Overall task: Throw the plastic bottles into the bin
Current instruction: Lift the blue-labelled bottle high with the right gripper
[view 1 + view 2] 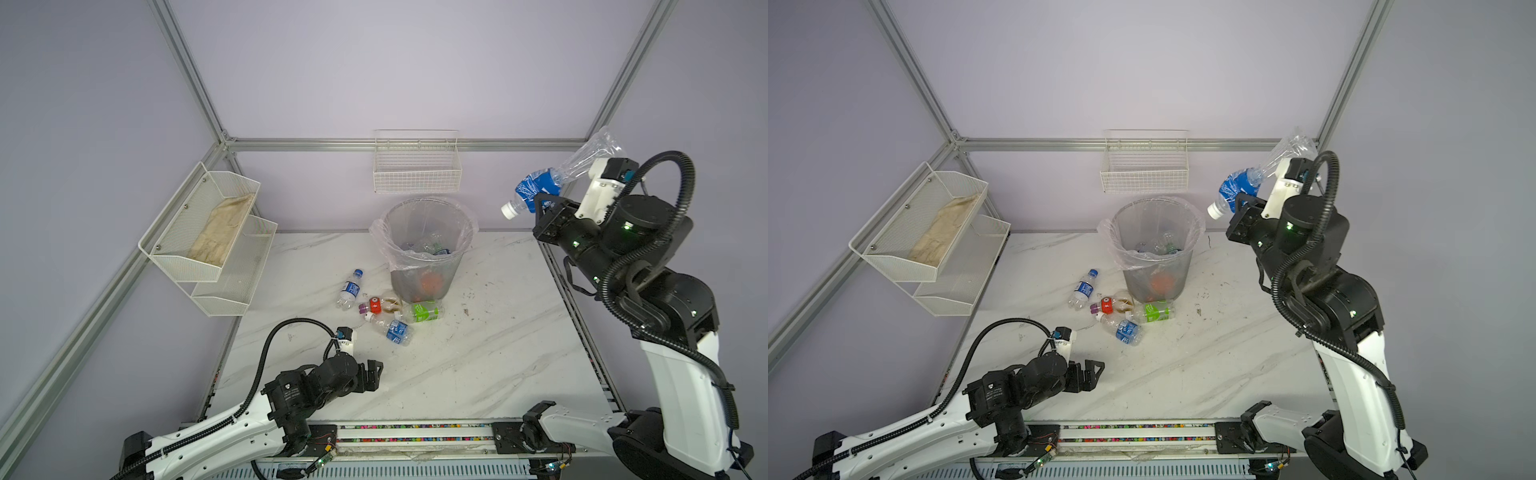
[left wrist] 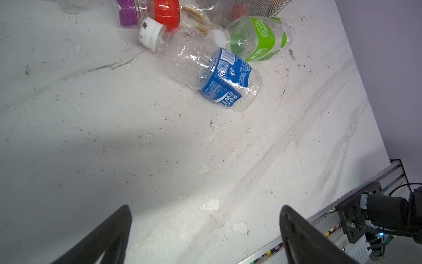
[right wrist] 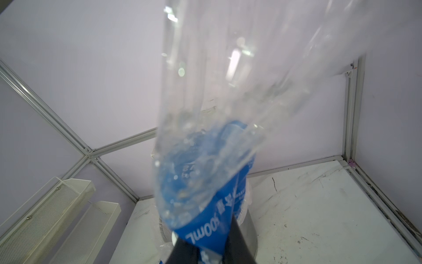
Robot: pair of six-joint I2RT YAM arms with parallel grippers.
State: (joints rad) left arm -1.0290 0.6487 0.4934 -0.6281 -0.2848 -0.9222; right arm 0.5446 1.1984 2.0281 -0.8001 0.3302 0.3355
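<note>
The grey mesh bin (image 1: pixel 424 282) with its clear liner stands at the back middle of the table, with several bottles inside. My right gripper (image 1: pixel 547 201) hangs high, above and to the right of the bin's rim. It is shut on a crushed clear bottle with a blue label (image 1: pixel 536 189) (image 3: pixel 205 182), whose white cap points down toward the bin. In front of the bin lie a blue-capped bottle (image 1: pixel 350 289), a red-labelled one (image 1: pixel 376 305), a green-labelled one (image 2: pixel 258 38) and a blue-labelled one (image 2: pixel 210 70). My left gripper (image 2: pixel 205 219) hovers open and empty nearer than these.
Two white mesh baskets (image 1: pixel 208 249) hang on the left wall, the upper one holding a beige cloth (image 1: pixel 222 230). A white wire basket (image 1: pixel 417 166) hangs on the back wall above the bin. A rail (image 1: pixel 415 432) runs along the table's front edge.
</note>
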